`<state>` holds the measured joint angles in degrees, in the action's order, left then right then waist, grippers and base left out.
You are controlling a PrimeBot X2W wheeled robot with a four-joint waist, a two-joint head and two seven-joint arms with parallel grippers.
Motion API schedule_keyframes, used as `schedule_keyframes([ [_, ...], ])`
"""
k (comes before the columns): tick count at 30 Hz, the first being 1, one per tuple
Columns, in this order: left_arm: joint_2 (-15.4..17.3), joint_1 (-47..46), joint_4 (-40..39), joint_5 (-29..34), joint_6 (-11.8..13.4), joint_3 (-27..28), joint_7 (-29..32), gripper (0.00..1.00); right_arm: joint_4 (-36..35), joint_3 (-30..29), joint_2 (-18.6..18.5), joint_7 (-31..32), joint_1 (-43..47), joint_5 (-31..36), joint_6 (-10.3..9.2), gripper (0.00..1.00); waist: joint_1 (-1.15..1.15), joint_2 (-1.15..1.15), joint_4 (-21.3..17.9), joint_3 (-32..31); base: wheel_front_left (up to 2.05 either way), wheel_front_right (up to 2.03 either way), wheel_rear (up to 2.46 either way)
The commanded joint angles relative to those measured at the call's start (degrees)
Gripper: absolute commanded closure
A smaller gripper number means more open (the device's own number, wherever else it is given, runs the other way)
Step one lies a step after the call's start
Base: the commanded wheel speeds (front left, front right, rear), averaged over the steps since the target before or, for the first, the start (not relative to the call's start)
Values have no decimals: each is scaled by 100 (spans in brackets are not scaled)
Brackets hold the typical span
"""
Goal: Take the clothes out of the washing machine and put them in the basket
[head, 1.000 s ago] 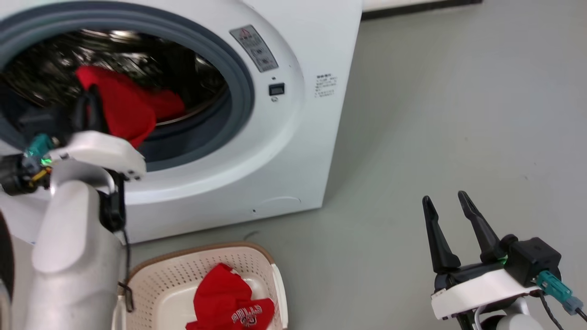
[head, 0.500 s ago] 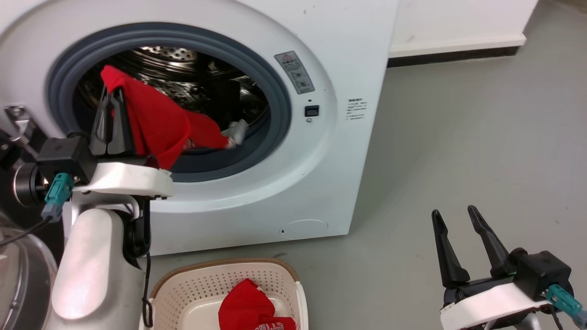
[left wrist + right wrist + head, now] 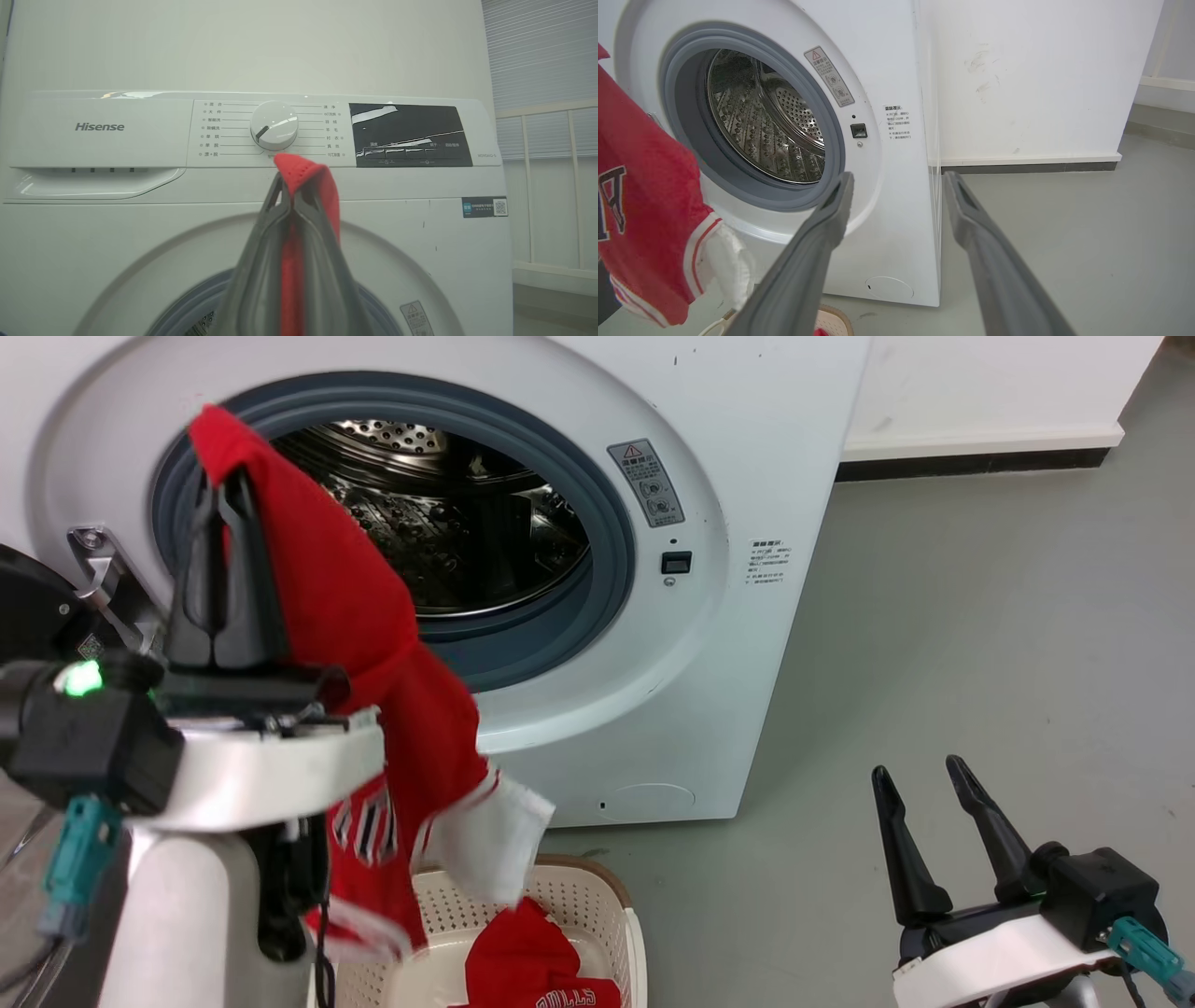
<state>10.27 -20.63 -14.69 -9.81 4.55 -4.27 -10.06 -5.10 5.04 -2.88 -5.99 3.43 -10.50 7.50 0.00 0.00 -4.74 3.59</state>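
My left gripper [image 3: 222,495] is shut on a red garment [image 3: 355,616] with striped trim, which hangs outside the washing machine [image 3: 709,644] and down over the basket [image 3: 597,905]. The left wrist view shows red cloth [image 3: 303,177] pinched between my fingers in front of the control panel. A second red garment [image 3: 532,961] lettered BULLS lies in the basket. The steel drum [image 3: 448,532] shows nothing inside. My right gripper [image 3: 920,779] stands open at the lower right, holding nothing. The hanging garment [image 3: 644,196] also appears at the left of the right wrist view.
The machine's open door [image 3: 28,607] sits at the far left behind my left arm. Grey floor [image 3: 980,616] stretches to the right, ending at a white wall with a dark skirting [image 3: 971,462].
The left gripper has pulled the red garment out of the drum and lifted it, so it now hangs over the basket. The head camera has shifted. The right gripper has moved slightly.
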Motion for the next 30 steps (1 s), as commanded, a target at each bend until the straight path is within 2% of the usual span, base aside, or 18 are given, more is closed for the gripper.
schedule_keyframes([
  [1,-60,268,-189,11,53,-53,42,100,-40,-6,2,19,45,57,-2,0,0,0,18,14,0,0,0],
  [6,-222,1066,-367,-62,199,-216,291,100,-90,1,2,44,-7,87,-2,0,0,0,83,104,0,0,0],
  [11,-400,1846,177,-223,387,-318,356,100,-147,-14,2,43,-109,92,-2,0,0,0,170,314,0,0,0],
  [18,-587,2109,1993,-642,320,-382,-73,100,-171,41,3,16,-301,104,-2,0,0,0,267,770,0,0,0],
  [30,-711,781,5261,-1089,50,-360,-499,100,-177,307,3,-62,-856,160,-2,0,0,0,177,1805,0,0,0],
])
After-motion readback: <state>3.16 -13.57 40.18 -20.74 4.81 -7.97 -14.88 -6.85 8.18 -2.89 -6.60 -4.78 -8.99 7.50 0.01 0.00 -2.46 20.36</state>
